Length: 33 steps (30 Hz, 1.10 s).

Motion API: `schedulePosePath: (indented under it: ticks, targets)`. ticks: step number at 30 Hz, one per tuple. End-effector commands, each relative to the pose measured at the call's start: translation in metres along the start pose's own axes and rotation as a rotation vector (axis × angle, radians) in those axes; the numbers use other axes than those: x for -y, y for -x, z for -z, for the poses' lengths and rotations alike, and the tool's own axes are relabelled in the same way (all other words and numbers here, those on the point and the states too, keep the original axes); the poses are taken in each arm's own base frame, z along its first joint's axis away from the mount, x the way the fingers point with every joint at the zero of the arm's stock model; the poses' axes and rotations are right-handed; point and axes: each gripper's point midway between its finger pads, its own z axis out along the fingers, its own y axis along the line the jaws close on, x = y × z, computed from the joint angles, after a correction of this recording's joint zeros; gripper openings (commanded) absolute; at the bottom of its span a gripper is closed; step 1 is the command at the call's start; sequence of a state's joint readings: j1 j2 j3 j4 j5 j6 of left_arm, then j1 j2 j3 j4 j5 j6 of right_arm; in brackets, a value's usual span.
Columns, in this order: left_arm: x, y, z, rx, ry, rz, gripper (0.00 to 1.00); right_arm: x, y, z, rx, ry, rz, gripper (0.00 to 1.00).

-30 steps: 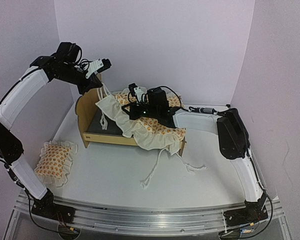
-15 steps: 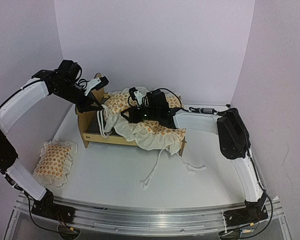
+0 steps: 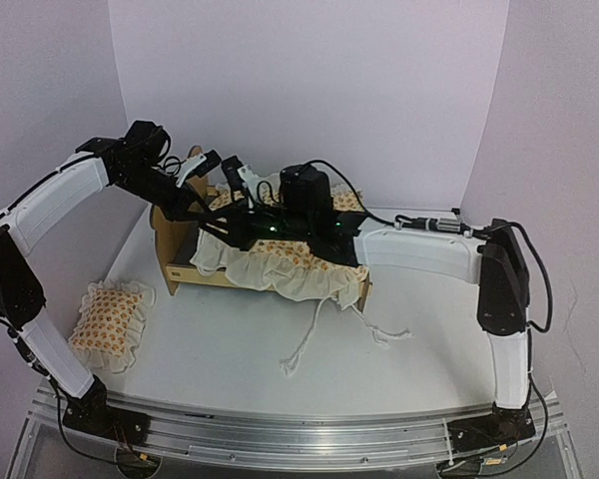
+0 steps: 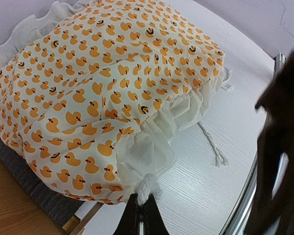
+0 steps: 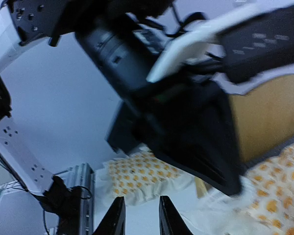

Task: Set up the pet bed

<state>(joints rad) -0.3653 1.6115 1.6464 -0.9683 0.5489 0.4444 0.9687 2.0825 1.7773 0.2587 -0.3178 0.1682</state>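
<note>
The pet bed (image 3: 218,278) stands at the back left of the table, its headboard (image 3: 166,218) on the left and its grey base (image 4: 17,178) partly bare. The duck-print cushion (image 3: 292,261) (image 4: 103,73) lies over the bed, bunched up. My left gripper (image 3: 202,212) (image 4: 141,218) is at the headboard end, shut on the cushion's white corner tie (image 4: 147,190). Stretched low over the cushion, my right gripper (image 3: 223,222) (image 5: 141,218) is open and empty, close beside the left gripper. The left gripper's body fills most of the right wrist view.
The small matching pillow (image 3: 108,321) (image 5: 142,181) lies on the table left of the bed. Loose ties (image 3: 309,344) trail from the cushion over the bed's front onto the table. Walls close in behind and on both sides.
My left gripper has come down from above the headboard, carrying the cushion corner to the bed. My right gripper has let go of the cushion and reached left towards the headboard.
</note>
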Motion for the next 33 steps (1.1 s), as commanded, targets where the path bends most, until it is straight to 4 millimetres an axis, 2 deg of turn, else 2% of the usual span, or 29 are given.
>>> schedulePosePath:
  ticks: [1, 2, 4, 6, 9, 12, 16, 19, 20, 24, 26, 29, 33]
  targets:
    - [-0.003, 0.025, 0.013, 0.072, 0.019, -0.036, 0.0, -0.033, -0.014, -0.045, 0.03, 0.252, -0.108, 0.24]
    - [-0.004, 0.026, 0.014, 0.073, 0.022, -0.041, 0.0, -0.036, -0.022, -0.055, 0.023, 0.27, -0.119, 0.25]
    - [-0.006, 0.028, 0.015, 0.077, 0.032, -0.05, 0.0, -0.025, -0.042, -0.065, 0.003, 0.251, -0.182, 0.23]
    - [-0.008, 0.027, 0.017, 0.075, 0.043, -0.059, 0.0, -0.015, -0.061, -0.069, -0.017, 0.216, -0.205, 0.21]
    - [-0.012, 0.024, 0.018, 0.066, 0.065, -0.07, 0.0, 0.0, -0.077, -0.067, -0.027, 0.15, -0.197, 0.21]
    - [-0.013, 0.021, 0.016, 0.059, 0.067, -0.071, 0.0, 0.019, -0.086, -0.065, -0.03, 0.087, -0.205, 0.23]
    - [-0.013, 0.02, 0.015, 0.055, 0.065, -0.065, 0.0, 0.058, -0.093, -0.064, -0.009, -0.039, -0.221, 0.25]
    - [-0.012, 0.022, 0.014, 0.066, 0.048, -0.05, 0.0, 0.083, -0.095, -0.071, 0.016, -0.094, -0.236, 0.25]
    - [-0.012, 0.024, 0.015, 0.071, 0.043, -0.046, 0.0, 0.087, -0.089, -0.075, 0.035, -0.096, -0.236, 0.25]
    - [-0.013, 0.026, 0.013, 0.076, 0.038, -0.038, 0.0, 0.093, -0.089, -0.086, 0.045, -0.075, -0.229, 0.27]
    - [-0.015, 0.025, 0.013, 0.073, 0.049, -0.037, 0.0, 0.089, -0.086, -0.088, 0.043, -0.052, -0.218, 0.32]
    - [-0.017, 0.026, 0.013, 0.078, 0.051, -0.032, 0.0, 0.094, -0.09, -0.087, 0.032, -0.082, -0.22, 0.33]
    - [-0.019, 0.03, 0.012, 0.088, 0.049, -0.023, 0.0, 0.084, -0.094, -0.095, 0.019, -0.003, -0.222, 0.35]
